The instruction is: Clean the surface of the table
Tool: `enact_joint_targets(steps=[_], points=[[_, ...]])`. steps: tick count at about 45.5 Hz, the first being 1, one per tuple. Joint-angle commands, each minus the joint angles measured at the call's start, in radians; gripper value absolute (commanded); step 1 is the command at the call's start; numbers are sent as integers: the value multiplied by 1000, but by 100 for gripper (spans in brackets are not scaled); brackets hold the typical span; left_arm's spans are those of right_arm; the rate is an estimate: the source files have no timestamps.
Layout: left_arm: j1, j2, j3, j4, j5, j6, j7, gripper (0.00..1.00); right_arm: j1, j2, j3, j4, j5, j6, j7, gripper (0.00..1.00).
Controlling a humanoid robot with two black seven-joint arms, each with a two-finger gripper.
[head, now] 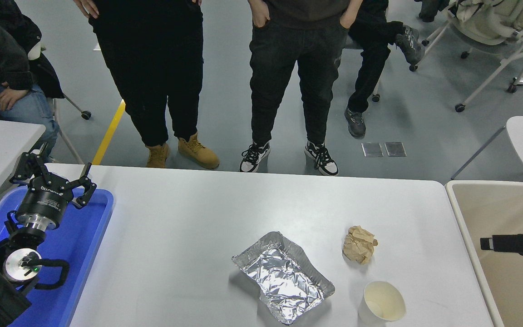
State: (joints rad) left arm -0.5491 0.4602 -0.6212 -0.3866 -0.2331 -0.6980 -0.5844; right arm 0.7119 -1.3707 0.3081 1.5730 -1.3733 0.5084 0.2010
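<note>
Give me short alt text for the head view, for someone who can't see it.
A white table surface holds a foil packet, a crumpled paper ball and a paper cup. The left gripper is parked open over a blue tray; the right gripper enters over a beige bin. People stand beyond.

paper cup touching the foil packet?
Apart. Head view shows a strip of bare table surface between the paper cup and the foil packet.

Beyond the far edge we see a grey floor (225, 104) with a yellow line (109, 131) and two metal floor plates (383, 149); a white wheeled chair (493, 32) stands at upper right, where people (152, 68) stand.
</note>
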Motion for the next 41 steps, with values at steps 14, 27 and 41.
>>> enact_joint_targets(steps=[14, 27, 41], points=[[0, 0, 0, 0, 0, 0, 0, 100, 75, 99, -6, 87, -18, 102, -78, 100], [0, 0, 0, 0, 0, 0, 0, 100, 178, 252, -119, 68, -6, 98, -140, 99], [0, 0, 0, 0, 0, 0, 0, 100, 198, 318, -178, 56, 14, 98, -164, 99]])
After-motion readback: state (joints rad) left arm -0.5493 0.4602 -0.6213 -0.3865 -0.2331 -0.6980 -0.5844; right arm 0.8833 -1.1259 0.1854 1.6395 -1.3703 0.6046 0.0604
